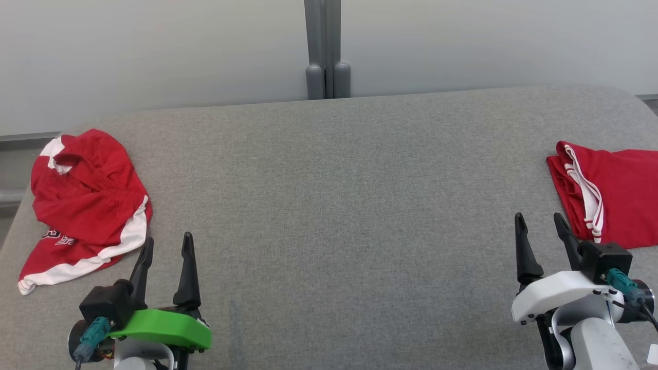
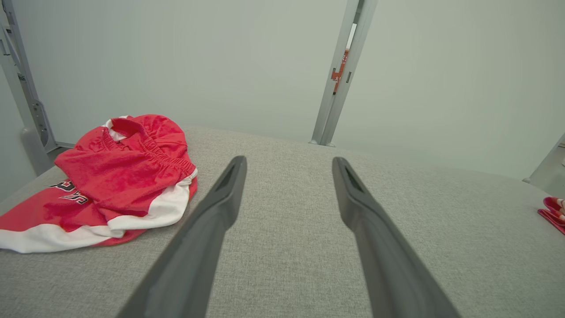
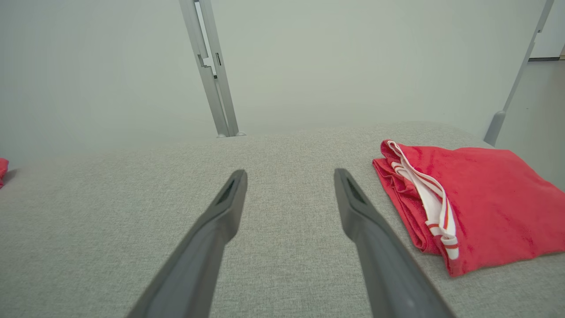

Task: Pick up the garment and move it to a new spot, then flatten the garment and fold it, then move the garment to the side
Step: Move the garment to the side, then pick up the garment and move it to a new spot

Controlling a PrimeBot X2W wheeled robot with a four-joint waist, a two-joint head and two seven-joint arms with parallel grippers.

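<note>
Crumpled red shorts [image 1: 87, 205] lie at the worktop's [image 1: 334, 205] left edge beside the left claw [image 1: 168, 237], spread wide for pickup; the right claw [image 1: 538, 216], equally wide and empty, sits near a folded garment [image 1: 617, 200], seemingly set aside.

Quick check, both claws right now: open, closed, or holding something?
Left claw: open, holding nothing.
Right claw: open, holding nothing.
</note>
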